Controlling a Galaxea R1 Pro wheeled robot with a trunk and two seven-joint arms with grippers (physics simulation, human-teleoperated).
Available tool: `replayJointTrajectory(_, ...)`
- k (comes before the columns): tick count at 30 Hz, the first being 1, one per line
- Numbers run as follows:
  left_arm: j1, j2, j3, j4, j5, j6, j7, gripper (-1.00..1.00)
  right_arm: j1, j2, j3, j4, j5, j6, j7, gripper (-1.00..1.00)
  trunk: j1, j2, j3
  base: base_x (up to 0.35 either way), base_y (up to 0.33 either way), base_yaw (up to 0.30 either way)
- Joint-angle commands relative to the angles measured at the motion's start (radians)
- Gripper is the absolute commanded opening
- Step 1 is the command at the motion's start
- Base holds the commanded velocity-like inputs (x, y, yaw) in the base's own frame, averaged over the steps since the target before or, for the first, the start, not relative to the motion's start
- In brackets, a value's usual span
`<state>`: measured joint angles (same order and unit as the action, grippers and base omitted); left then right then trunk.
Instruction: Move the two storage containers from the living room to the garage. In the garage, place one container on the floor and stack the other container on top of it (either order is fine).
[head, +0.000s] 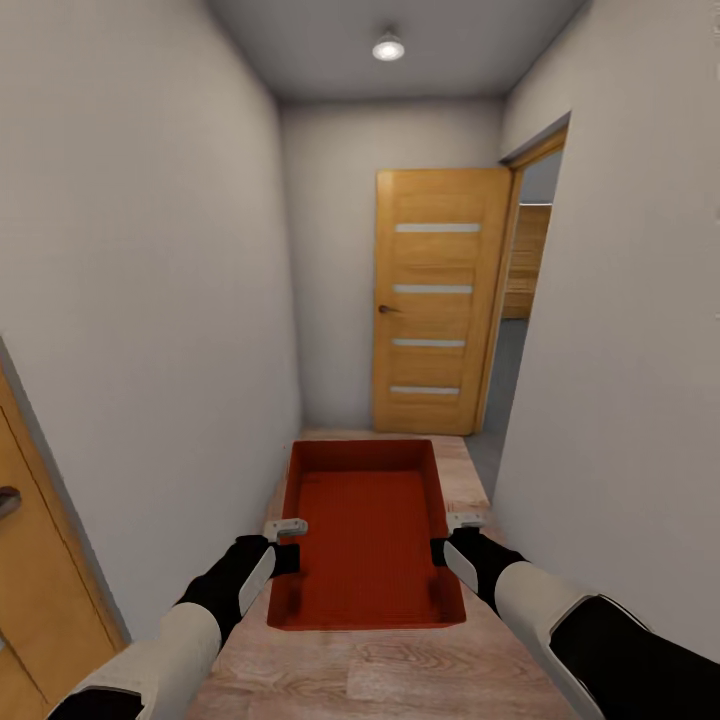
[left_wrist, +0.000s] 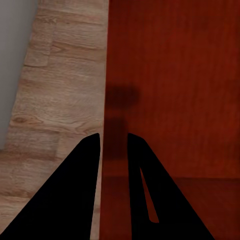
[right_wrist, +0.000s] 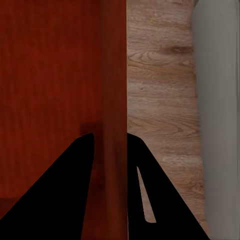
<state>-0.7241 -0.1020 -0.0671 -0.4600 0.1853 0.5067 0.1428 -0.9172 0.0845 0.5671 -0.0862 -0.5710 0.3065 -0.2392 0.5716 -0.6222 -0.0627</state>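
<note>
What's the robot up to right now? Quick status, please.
Left gripper and right gripper each clamp a side wall of the storage container. Carried down a hallway. Wooden door ahead stands open; doorway beside it.

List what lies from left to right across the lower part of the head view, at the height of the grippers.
Left wall → left gripper → red-orange bin → right gripper → right wall.

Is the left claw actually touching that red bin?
Touching. In the left wrist view, the left gripper straddles the red bin's wall, a finger tight against each side.
</note>
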Motion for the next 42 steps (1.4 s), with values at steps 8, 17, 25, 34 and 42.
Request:
replayJointTrajectory(8,0.000,0.002,-0.014,0.008,-0.012,0.009,0.015,-1.00,-0.002,0.000,0.020,-0.004,0.023,0.006,-0.009,-1.00,0.001,-0.002,-0.002,0.322,0.000,-0.214)
replayJointTrajectory(17,0.000,0.002,-0.014,0.008,-0.012,0.009,0.015,-1.00,-0.002,0.000,0.020,-0.004,0.023,0.006,-0.009,-1.00,0.001,-0.002,-0.002,0.322,0.000,-0.020)
replayJointTrajectory(25,0.000,0.002,-0.014,0.008,-0.012,0.009,0.015,-1.00,-0.002,0.000,0.020,-0.004,0.023,0.006,-0.009,-1.00,0.001,-0.002,-0.002,0.322,0.000,0.000)
replayJointTrajectory(34,0.000,0.002,-0.014,0.008,-0.012,0.009,0.015,-1.00,-0.002,0.000,0.020,-0.004,0.023,0.006,-0.008,-1.00,0.001,-0.002,-0.002,0.322,0.000,0.000)
replayJointTrajectory(42,0.000,0.002,-0.015,0.008,-0.012,0.009,0.015,-1.00,-0.002,0.000,0.020,-0.004,0.023,0.006,-0.009,-1.00,0.001,-0.002,-0.002,0.322,0.000,0.000)
